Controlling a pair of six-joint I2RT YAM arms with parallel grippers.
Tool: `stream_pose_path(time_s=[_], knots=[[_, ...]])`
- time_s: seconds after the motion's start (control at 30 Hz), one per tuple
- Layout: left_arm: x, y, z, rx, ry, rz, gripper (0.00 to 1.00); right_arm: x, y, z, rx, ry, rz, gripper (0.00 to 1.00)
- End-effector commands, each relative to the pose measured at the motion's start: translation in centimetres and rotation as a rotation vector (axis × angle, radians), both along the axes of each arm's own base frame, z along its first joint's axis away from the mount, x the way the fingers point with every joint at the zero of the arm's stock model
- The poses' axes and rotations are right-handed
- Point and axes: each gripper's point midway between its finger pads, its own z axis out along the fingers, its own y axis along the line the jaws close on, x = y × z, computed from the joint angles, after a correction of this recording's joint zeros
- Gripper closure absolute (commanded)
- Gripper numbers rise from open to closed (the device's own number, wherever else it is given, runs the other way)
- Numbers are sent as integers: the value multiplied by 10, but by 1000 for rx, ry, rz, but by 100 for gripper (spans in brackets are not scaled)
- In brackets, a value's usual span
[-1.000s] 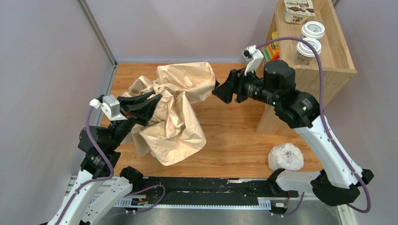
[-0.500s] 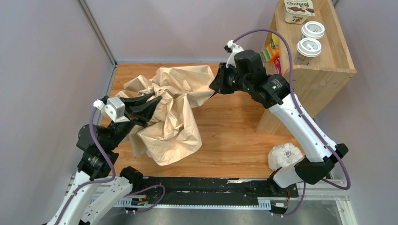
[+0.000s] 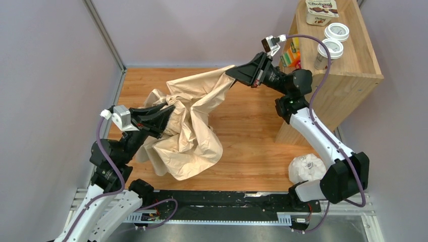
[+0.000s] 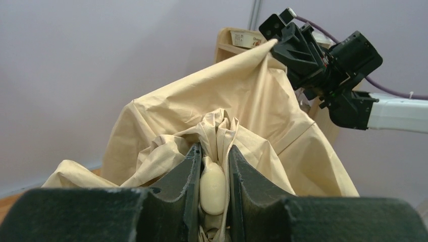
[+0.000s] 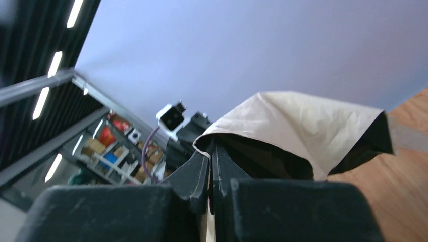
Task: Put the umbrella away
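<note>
Umbrella point(image 3: 189, 132) corner raised, Chobani pack point(image 3: 321, 11) beyond

Soft, even light cast only faint shadows on the worktop point(image 3: 252, 131), while the left claw point(image 4: 214, 151) and right claw point(image 5: 211, 151) blurred up close.

The umbrella point(image 3: 189, 136) is held left of centre above the surface point(image 3: 252, 141); a shelf point(image 3: 358, 55) stands at upper right, with a bag point(image 3: 307, 169) before it at lower right.
</note>
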Motion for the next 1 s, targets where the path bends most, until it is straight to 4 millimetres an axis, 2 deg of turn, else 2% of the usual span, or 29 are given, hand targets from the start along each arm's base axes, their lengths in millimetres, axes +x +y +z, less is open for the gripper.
stream_pose_path(time_s=[0.0,0.13,0.17,0.23,0.27,0.37,0.43,0.53,0.57,0.63,0.73,0.8,0.93,0.97], knots=[[-36,13,63,-163,-175,-56,100,-64,-10,11,-12,-155,199,92],[-41,16,69,-185,-172,-63,100,-51,-7,-24,-248,-172,32,81],[-43,18,70,-190,-178,-62,100,-52,-7,-24,-286,-198,2,75],[-45,19,71,-194,-178,-64,100,-53,-10,-32,-344,-220,-40,54],[-45,19,72,-200,-177,-67,100,-54,-10,-32,-345,-225,-44,47],[-47,19,74,-213,-185,-74,100,-56,-10,-32,-346,-231,-49,43],[-46,20,74,-218,-182,-72,100,-54,-11,-40,-377,-213,-67,40],[-49,20,77,-218,-184,-76,100,-54,-13,-39,-386,-212,-90,44],[-49,22,78,-223,-183,-67,100,-50,-16,-40,-402,-197,-127,49],[-48,26,79,-228,-181,-47,100,-44,-26,-44,-463,-183,-214,68],[-49,29,77,-216,-174,-28,100,-45,-38,-36,-471,-195,-295,88],[-47,32,76,-213,-170,-10,100,-44,-47,-33,-502,-198,-362,85],[-48,34,77,-209,-165,2,100,-29,-72,-44,-610,-138,-533,85],[-48,34,77,-210,-166,-1,100,-32,-69,-40,-595,-155,-516,77]])
